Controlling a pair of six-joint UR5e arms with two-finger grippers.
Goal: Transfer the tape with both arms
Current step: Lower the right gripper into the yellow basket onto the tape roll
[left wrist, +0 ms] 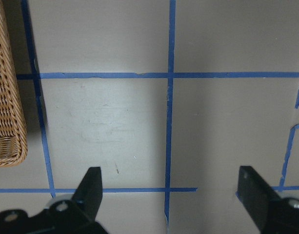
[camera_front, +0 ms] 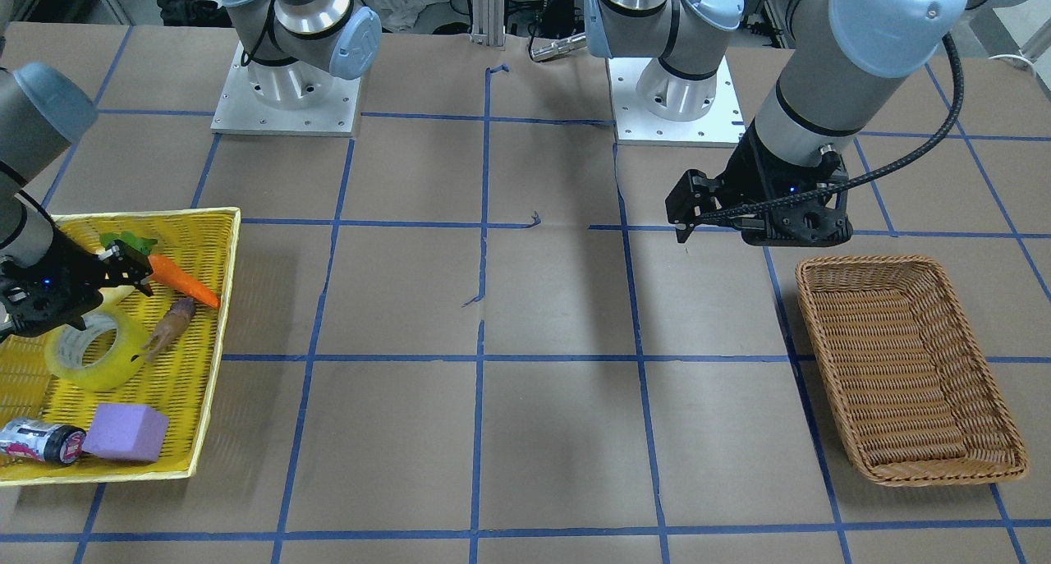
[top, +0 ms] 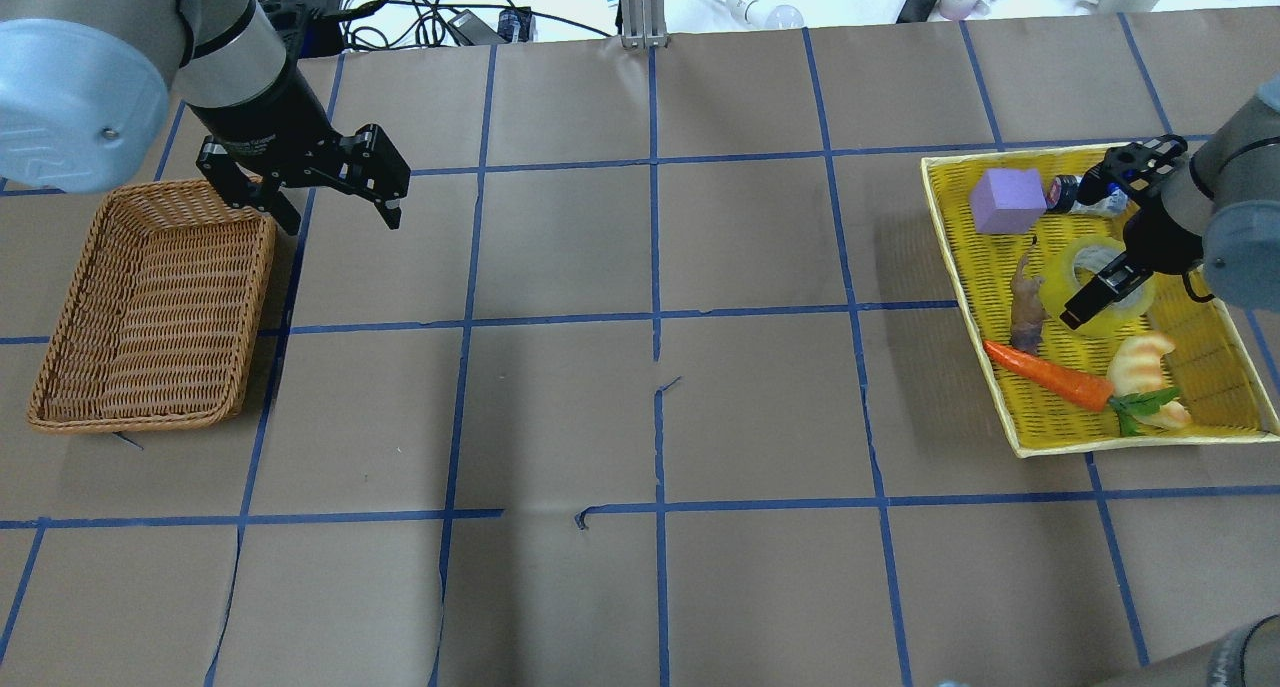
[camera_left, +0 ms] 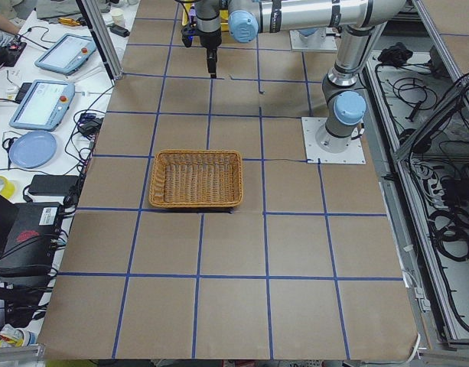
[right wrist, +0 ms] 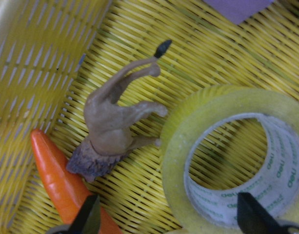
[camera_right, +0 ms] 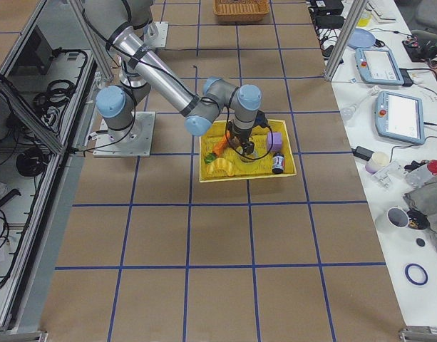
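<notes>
The yellow tape roll (camera_front: 94, 350) lies in the yellow basket (camera_front: 193, 240), hole facing up; it also shows in the overhead view (top: 1100, 277) and fills the right of the right wrist view (right wrist: 227, 165). My right gripper (camera_front: 123, 272) (top: 1090, 292) (right wrist: 169, 217) is open and empty, low over the basket. In its wrist view the roll's near wall lies between the fingertips, and I see no contact. My left gripper (top: 340, 212) (camera_front: 683, 223) (left wrist: 171, 187) is open and empty, held above bare table beside the brown wicker basket (top: 150, 307).
The yellow basket also holds a toy carrot (camera_front: 185, 281), a brown lion figure (right wrist: 115, 126), a purple foam block (camera_front: 127, 433), a small can (camera_front: 41, 441) and a croissant (top: 1140, 362). The wicker basket (camera_front: 903, 367) holds nothing. Blue tape lines grid the brown table.
</notes>
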